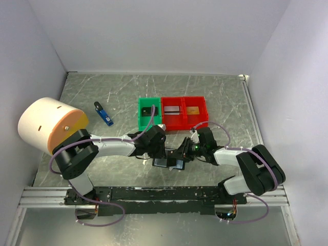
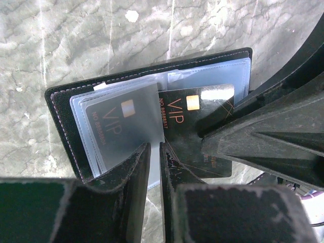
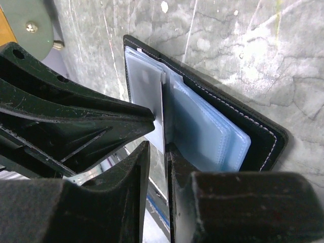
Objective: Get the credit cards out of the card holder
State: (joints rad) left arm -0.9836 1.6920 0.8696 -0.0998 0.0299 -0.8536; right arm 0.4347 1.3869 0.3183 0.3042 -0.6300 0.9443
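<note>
The black card holder (image 2: pixel 58 101) (image 1: pixel 169 164) lies open on the marble table between both arms, its pale blue sleeves (image 3: pixel 212 131) fanned out. A grey credit card (image 2: pixel 121 126) sits inside a sleeve. A black credit card (image 2: pixel 187 121) sticks partway out towards the right. My left gripper (image 2: pixel 154 152) is pinched on a sleeve page of the holder, with only a slit between its jaws. My right gripper (image 3: pixel 159 152) stands narrowly open around a thin pale sheet edge, and its fingers (image 2: pixel 263 131) reach over the black card.
Behind the holder stand a green bin (image 1: pixel 141 120) and a red double bin (image 1: pixel 183 123), each compartment with a card in it. A blue and black stick (image 1: pixel 104 114) lies at the left, beside a large white and orange cylinder (image 1: pixel 48 125).
</note>
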